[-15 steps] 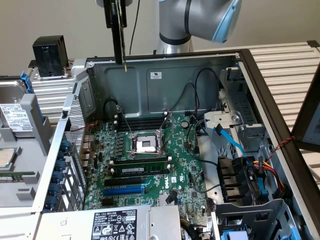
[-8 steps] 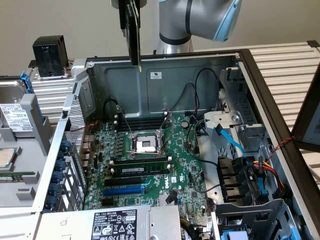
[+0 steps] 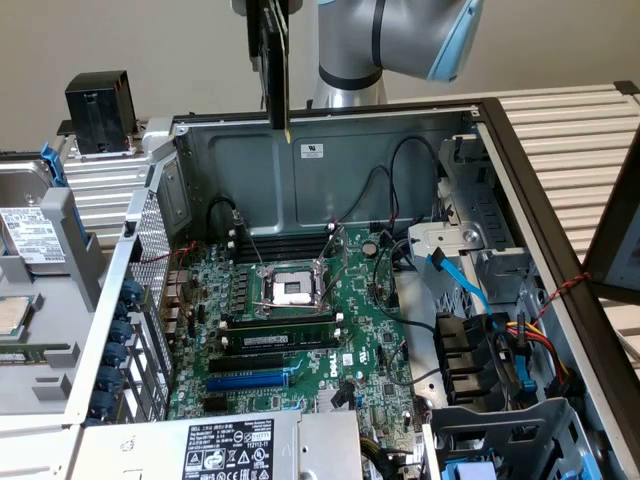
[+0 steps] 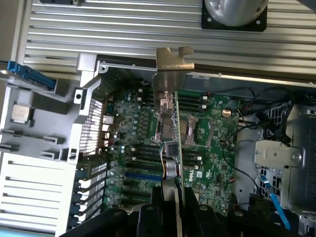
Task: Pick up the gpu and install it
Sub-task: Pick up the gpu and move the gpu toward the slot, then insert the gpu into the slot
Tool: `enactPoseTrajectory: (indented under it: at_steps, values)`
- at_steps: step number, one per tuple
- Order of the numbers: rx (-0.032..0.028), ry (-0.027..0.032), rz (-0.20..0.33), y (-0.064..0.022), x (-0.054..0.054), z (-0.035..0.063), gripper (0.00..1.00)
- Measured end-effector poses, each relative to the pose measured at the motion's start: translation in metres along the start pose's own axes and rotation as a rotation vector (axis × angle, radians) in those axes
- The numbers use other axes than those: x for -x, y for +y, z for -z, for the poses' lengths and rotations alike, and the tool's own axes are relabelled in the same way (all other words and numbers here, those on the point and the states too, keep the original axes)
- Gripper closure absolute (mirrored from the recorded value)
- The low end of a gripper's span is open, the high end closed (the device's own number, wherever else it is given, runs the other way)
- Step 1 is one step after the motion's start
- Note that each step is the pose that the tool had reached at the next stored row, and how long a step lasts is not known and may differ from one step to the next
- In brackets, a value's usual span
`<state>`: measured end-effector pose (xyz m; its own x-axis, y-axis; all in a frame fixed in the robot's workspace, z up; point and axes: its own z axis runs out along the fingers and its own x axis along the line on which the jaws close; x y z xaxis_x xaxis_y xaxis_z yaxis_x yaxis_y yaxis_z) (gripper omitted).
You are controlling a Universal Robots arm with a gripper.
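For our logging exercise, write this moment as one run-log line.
gripper: shut on graphics card | graphics card: upright, in the air above open computer case | motherboard: card not yet seated

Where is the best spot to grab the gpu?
By its upper edge, from above, with the fingers pinching the two flat faces. The gpu hangs upright and thin over the open case, so its lower edge stays free.

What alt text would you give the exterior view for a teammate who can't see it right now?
The gpu hangs edge-on and vertical from the robot arm, above the far wall of an open computer case. Below, the green motherboard lies flat inside the case, with no card seated in its blue slot.
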<state>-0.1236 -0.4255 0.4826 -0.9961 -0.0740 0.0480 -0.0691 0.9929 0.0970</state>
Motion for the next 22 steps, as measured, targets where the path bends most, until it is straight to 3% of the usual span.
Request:
enactPoseTrajectory:
  at_steps: [11, 19, 22]
  values:
    - [-0.0001, 0.0001, 0.001, 0.0005, 0.0001, -0.0002, 0.71]
    - [-0.0050, 0.0135, 0.141, 0.0004, 0.0000, -0.0005, 0.71]
    - [-0.0040, 0.0185, 0.196, 0.0004, 0.0001, -0.0006, 0.71]
